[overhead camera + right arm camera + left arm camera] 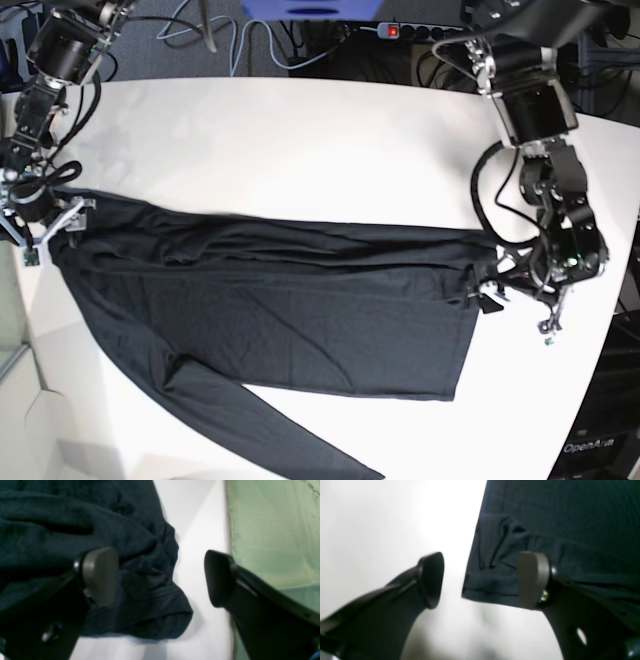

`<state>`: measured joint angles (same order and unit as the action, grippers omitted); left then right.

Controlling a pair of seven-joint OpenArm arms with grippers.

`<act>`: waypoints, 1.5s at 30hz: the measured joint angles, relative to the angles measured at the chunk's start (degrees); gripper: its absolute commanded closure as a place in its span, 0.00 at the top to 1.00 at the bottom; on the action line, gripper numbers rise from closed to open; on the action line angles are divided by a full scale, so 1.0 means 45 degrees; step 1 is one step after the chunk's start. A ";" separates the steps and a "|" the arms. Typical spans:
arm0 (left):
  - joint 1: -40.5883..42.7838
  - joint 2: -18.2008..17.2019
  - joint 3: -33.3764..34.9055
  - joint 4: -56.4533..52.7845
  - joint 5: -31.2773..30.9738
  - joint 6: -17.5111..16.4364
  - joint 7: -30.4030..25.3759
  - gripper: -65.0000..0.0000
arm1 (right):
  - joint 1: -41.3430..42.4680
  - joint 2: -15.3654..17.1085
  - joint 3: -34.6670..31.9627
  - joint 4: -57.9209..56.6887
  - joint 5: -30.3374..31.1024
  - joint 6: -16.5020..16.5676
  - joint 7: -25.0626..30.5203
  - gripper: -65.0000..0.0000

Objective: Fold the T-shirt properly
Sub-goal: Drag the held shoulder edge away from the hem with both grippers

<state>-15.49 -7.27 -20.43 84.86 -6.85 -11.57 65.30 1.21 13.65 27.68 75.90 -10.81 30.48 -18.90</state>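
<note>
Both claws apart at T-shirt (300,320) edges

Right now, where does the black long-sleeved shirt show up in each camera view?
Left wrist: black long-sleeved shirt fills the upper right, its hemmed corner between the open left gripper fingers.
Right wrist: bunched fabric fills the left half, beside the open right gripper.
Base: spread across the centre, one sleeve trailing to the bottom edge.
Shared landmark: the white table.

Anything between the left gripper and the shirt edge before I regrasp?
Nothing visible. The left gripper is open right at the T-shirt corner, one finger over the fabric, the other over bare white table. No other object lies there.
</note>
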 measured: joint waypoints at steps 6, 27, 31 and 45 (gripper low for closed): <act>0.0282 0.0170 0.0874 -0.0797 0.0024 -0.0005 -0.1389 0.47 | 0.0005 -0.0015 0.0000 0.0000 0.0005 0.0000 -0.0044 0.10; 0.0238 0.0126 0.1443 -0.3861 0.0029 0.0039 -0.3288 0.03 | -0.0058 -0.0160 -0.0607 -0.1205 0.0097 -0.0010 0.0194 0.01; 0.0563 -0.0049 0.1457 -0.3764 -0.0194 -0.0063 -0.3594 0.03 | -0.0287 -0.0146 -0.0597 -0.1175 0.0160 -0.0015 0.0369 0.01; 0.1734 -0.0787 0.1506 -0.3463 -0.0869 -0.0408 -0.4566 0.03 | -0.2030 -0.0321 -0.0491 -0.0894 0.0593 -0.0209 0.2540 0.01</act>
<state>-7.68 -10.81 -13.65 69.28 -10.76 -13.41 44.75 -7.92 12.21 25.47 71.88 -8.14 29.54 -7.46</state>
